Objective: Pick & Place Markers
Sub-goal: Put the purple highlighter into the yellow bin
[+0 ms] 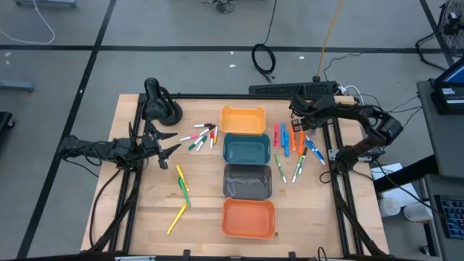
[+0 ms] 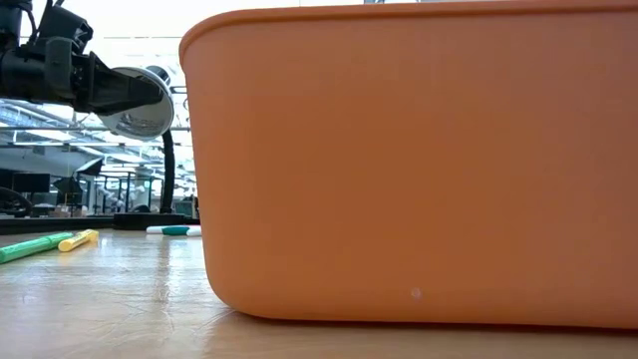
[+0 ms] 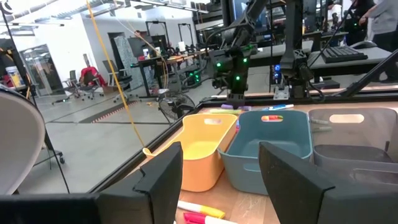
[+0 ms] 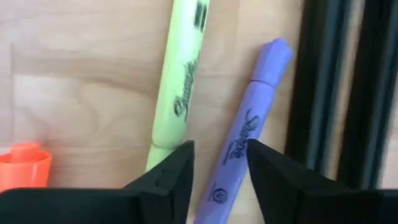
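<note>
Markers lie in three groups on the wooden table: several left of the bins [image 1: 203, 136], several right of them [image 1: 293, 148], and yellow and green ones nearer the front [image 1: 181, 185]. My right gripper [image 1: 299, 125] hangs over the right group, pointing down. In its wrist view it [image 4: 221, 180] is open, with a purple marker [image 4: 245, 134] running between the fingers, a light green marker [image 4: 180, 87] beside it and an orange cap [image 4: 25, 165] farther off. My left gripper [image 1: 168, 143] is open [image 3: 221, 180], held level above the table near the left group, facing the bins. My right gripper comes from above with its fingers [image 4: 168, 180] on either side of the purple marker's barrel [image 4: 229, 158], across its length. The marker lies flat on the table. I cannot tell whether a finger touches it.
Four bins stand in a row down the table's middle: light orange [image 1: 243, 119], teal [image 1: 246, 148], grey [image 1: 246, 180], orange [image 1: 249, 217]. The orange bin [image 2: 419, 160] fills the low view. A black stand [image 1: 156, 105] sits at the far left corner. Black frame rails [image 4: 348, 87] run beside the purple marker.
</note>
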Controlling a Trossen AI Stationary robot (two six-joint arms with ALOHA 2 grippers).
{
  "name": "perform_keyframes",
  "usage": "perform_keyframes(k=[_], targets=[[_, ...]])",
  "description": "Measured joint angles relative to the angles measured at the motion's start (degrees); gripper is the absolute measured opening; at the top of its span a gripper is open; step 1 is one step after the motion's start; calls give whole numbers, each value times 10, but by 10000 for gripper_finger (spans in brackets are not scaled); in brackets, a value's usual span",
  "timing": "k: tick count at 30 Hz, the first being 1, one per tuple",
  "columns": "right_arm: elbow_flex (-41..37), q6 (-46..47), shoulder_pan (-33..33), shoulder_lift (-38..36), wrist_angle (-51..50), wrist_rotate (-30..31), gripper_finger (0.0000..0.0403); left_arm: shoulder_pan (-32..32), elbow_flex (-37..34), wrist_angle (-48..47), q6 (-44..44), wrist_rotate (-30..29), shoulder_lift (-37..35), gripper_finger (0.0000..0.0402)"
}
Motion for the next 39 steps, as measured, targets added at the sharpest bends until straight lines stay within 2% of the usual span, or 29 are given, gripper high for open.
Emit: perform_keyframes(k=[7,15,18,26,30,34,39], targets=[[-10,-7,-15,0,7,19,175,0,0,0,0,0,0,214],[-14,7,-14,0,7,22,164,0,0,0,0,0,0,214],[-36,35,-14,0,17,25,159,0,0,0,0,0,0,214],[-78,23,-17,-2,61,11,153,0,0,0,0,0,0,214],[-81,23,-17,-1,63,-11,132,0,0,0,0,0,0,214],[-81,28,-17,-1,64,-43,94,0,0,0,0,0,0,214],[-83,25,-17,-1,64,-51,56,0,0,0,0,0,0,214]])
